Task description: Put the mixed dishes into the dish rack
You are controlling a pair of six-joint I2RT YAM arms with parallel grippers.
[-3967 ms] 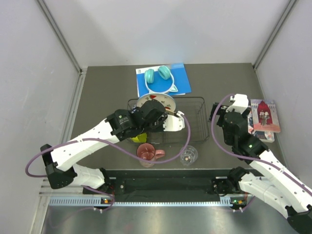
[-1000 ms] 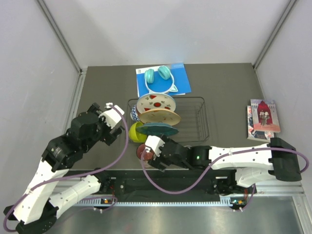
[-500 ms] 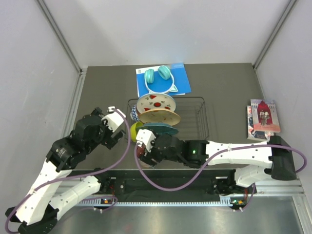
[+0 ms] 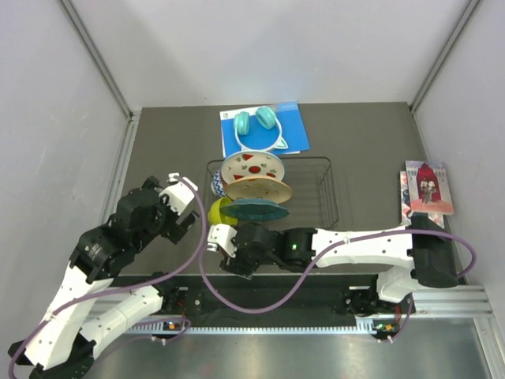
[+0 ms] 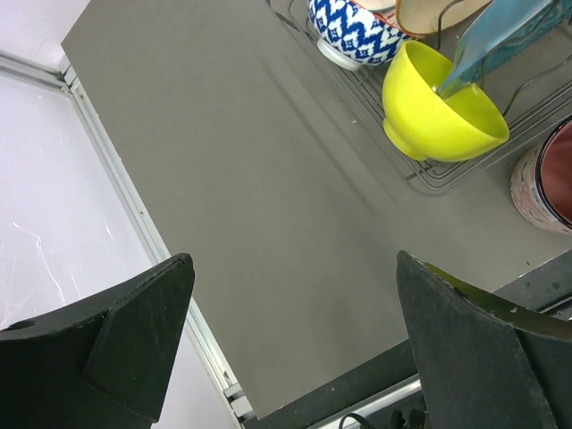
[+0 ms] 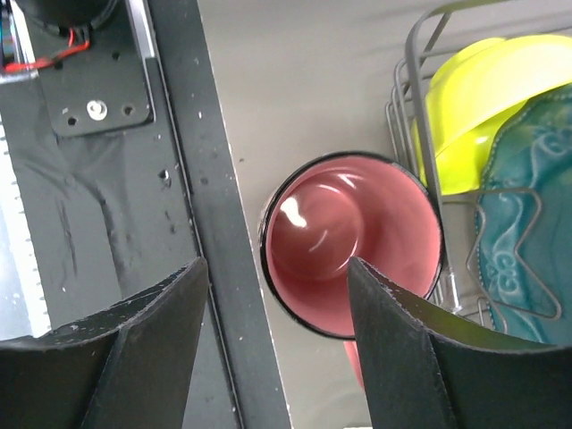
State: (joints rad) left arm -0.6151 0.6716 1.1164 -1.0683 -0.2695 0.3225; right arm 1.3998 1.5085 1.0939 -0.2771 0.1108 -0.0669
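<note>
**Bench** (image 4: pixel 371 142): grey, fills mid frame in top view.

**Rack** (image 4: pixel 319 193): black wire, centre of top view. Left half is packed, right half is bare wire.

**L hand** (image 5: pixel 293 264): mid-left in top view, above bare bench, apart from rack. Fingers spread wide, nothing betw. them.

**R hand** (image 6: pixel 273 268): lower centre in top view, arm lying across bottom of frame. Fingers apart, no pinch seen.

**Plates x3**: on edge in rack's left half. Running down the frame: watermelon plate (image 4: pixel 251 166), floral plate (image 4: pixel 256 189), teal plate (image 4: pixel 254 210).

**Bowls x2**: lime bowl (image 5: pixel 442 121) tilted at rack's lower-left corner, with the teal plate's edge dipping into it. Patterned bowl (image 5: pixel 353 31) sits just above it in frame.

**Mug** (image 6: pixel 375 223): pink, upright, mouth up. It stands on the bench just outside rack's lower-left corner, betw. rack wire and the black rail at bench's near edge.

- **Risks (judged):**
  - A one-wall pinch is thin, so the mug may swing or slip on lift.
  - An off-centre squeeze could shove the mug into the rack wire, or tip it toward the rail.
  - Rack corner, lime bowl and teal plate are right beside the mug, so a low carry could clip them and topple the plates.
  - Free space is on the rack's right, so the route prob. passes over the plates.
- **Mug vs R hand:** directly under it, centre of wrist view. The hand straddles the mug's left wall, one finger outside toward the rail, the other over the hollow. The outer finger is not seen touching the wall.
</note>
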